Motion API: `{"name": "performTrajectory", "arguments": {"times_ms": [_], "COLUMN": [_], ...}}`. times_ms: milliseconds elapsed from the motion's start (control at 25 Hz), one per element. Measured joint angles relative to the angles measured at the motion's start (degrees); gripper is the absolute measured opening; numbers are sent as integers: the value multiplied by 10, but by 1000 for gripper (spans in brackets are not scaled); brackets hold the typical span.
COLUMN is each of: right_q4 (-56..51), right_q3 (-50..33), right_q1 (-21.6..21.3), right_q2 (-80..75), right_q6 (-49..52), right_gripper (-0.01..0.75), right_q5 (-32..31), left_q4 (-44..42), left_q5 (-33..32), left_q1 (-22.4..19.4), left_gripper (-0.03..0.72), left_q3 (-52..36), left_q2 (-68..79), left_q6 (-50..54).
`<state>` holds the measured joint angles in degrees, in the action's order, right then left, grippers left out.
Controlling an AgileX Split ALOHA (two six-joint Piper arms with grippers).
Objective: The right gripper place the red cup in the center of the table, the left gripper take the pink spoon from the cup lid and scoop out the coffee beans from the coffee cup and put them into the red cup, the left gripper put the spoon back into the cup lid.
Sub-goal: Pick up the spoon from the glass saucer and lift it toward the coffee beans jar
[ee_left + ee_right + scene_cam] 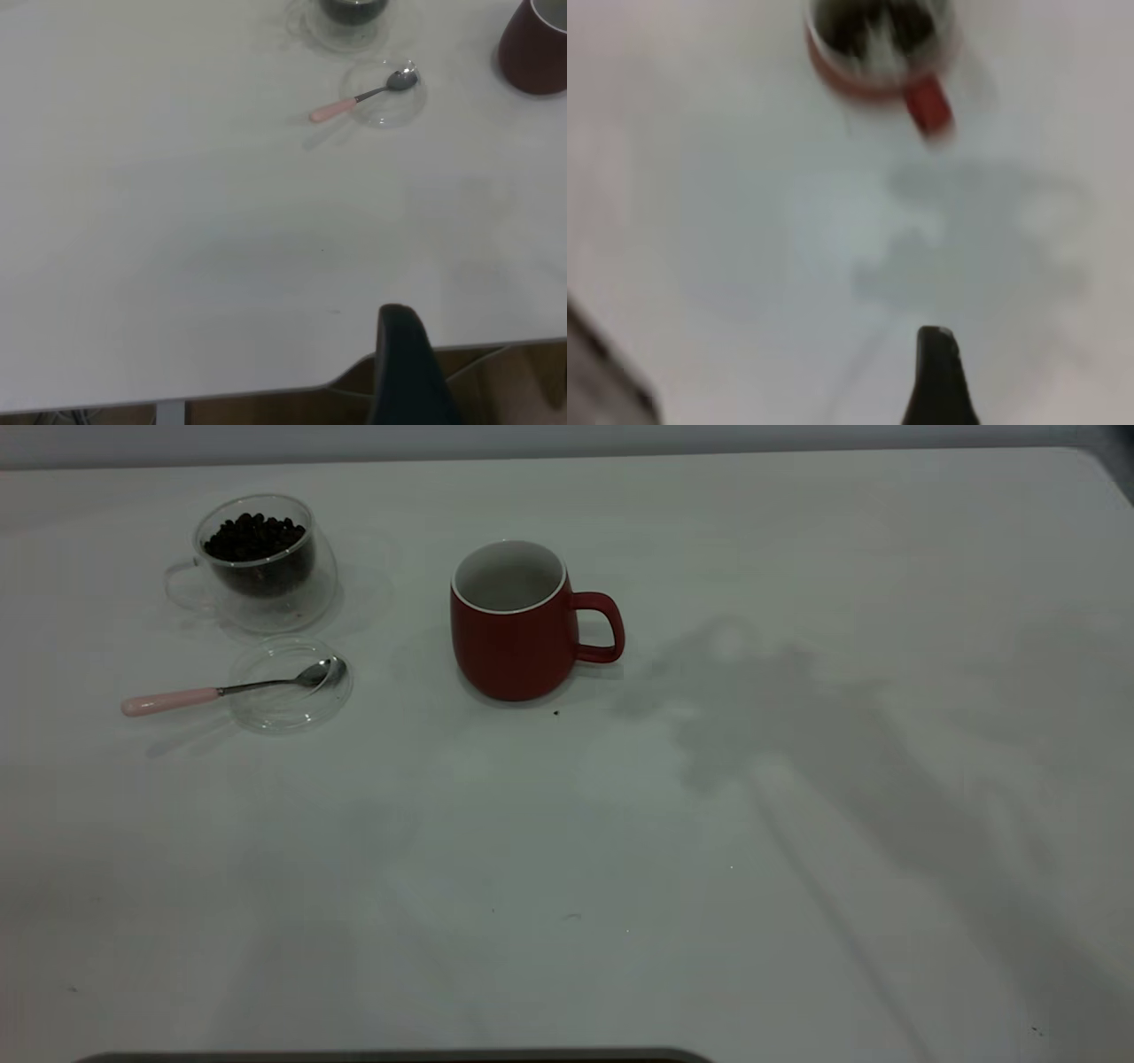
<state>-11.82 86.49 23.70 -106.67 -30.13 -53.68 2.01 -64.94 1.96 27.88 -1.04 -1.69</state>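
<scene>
Red cup (514,624) upright, upper centre of frame, empty.
Placing looks done; spoon pickup next: left gripper (409,372) must reach pink spoon (232,688) on cup lid (291,685). Pincer states: cannot tell.

The red cup (514,642) looks matt outside, smooth white within. Left of it, the coffee cup (257,567) and cup lid (292,691) are clear glossy glass. The pink spoon (230,689) has a shiny metal bowl. The surface (620,850) is smooth, matt white.
</scene>
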Motion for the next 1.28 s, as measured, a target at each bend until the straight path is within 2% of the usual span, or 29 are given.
{"name": "performTrajectory", "arguments": {"times_ms": [120, 360, 920, 1040, 1280], "right_q4": [66, 125, 132, 142, 135], "right_q3": [-14, -111, -381, -443, -564], "right_q1": [-1, -1, -4, -33, -102], "right_q2": [74, 232, 599, 699, 866], "right_q6": [94, 197, 293, 301, 314], "right_gripper": [591, 591, 591, 591, 591], "right_q5": [-84, -162, -172, -163, -106], "left_q4": [0, 0, 0, 0, 0], "left_q5": [0, 0, 0, 0, 0], "left_q1": [0, 0, 0, 0, 0], "left_gripper": [484, 484, 484, 484, 484], "left_q3": [0, 0, 0, 0, 0], "left_q2": [0, 0, 0, 0, 0], "left_q6": [0, 2, 1, 1, 1]}}
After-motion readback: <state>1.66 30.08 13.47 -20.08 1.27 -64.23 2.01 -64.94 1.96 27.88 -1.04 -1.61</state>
